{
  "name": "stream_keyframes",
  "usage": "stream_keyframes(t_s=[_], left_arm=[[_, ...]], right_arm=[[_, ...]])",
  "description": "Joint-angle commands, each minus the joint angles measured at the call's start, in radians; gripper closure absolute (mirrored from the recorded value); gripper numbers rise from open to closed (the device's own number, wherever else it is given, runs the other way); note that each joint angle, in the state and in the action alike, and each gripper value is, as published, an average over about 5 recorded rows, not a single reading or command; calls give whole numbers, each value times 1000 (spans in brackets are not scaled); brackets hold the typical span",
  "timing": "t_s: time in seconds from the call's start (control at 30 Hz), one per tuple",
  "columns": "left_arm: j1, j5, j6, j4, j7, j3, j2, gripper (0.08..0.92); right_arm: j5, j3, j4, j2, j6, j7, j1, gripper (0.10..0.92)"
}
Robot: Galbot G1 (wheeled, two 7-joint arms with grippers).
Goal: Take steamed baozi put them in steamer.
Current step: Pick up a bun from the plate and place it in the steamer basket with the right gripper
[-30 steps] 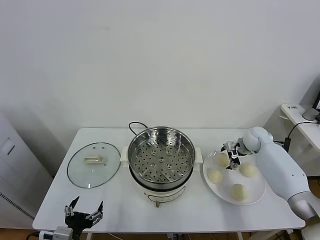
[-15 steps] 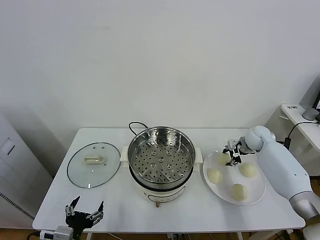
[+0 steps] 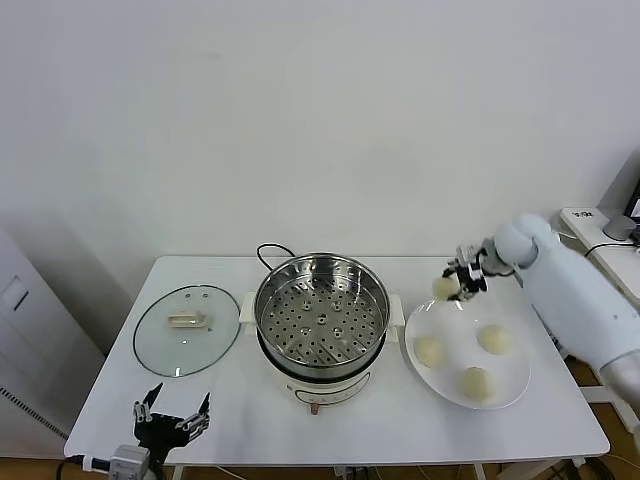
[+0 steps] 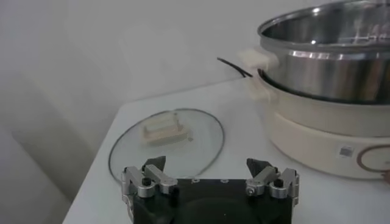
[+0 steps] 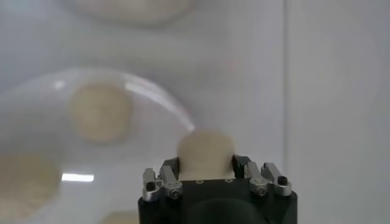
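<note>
My right gripper [image 3: 455, 283] is shut on a cream-white steamed baozi [image 3: 445, 287] and holds it in the air above the far left rim of the white plate [image 3: 517, 392]. The wrist view shows that baozi [image 5: 205, 154] squeezed between the two fingers of the right gripper [image 5: 205, 165]. Three more baozi [image 3: 430, 350] [image 3: 494, 338] [image 3: 478, 382] lie on the plate. The steel steamer [image 3: 322, 318] stands mid-table with its perforated tray bare. My left gripper [image 3: 170, 418] hangs open low at the table's front left; in its wrist view the left gripper [image 4: 209, 170] holds nothing.
A round glass lid [image 3: 187, 328] with a cream handle lies flat left of the steamer, also seen as the lid [image 4: 166, 142] from the left wrist. A black cord [image 3: 270, 252] runs behind the pot. A second white table [image 3: 605, 235] stands at the far right.
The right gripper closed on the plate's far-left baozi and lifted it up and away from the plate. The left arm barely shifted.
</note>
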Motion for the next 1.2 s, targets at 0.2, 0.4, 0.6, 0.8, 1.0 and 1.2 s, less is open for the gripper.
stream_keyframes(t_s=[0.2,0.4,0.6,0.8,1.0,1.2], left_arm=[[-25,8,-9,-32,-8,-13,-32,177],[-11,7,-17,-39,-17,-16,-34,177],[-5,8,-20,-38,-19,-15,-39,177],[1,10,-20,-38,-20,-16,-45,177],[8,11,-20,-38,-22,-15,-56,177],[8,11,-21,-33,-24,-15,-59,177]], right_arm=[[435,-475,-205,259,104,-183,553,482],[479,-529,-288,414,296,-240,575,482],[462,-587,-297,500,537,-220,567,482],[365,-616,-276,562,735,-161,535,480],[172,-593,-259,591,863,-132,482,482],[15,-543,-234,586,900,-116,418,482]])
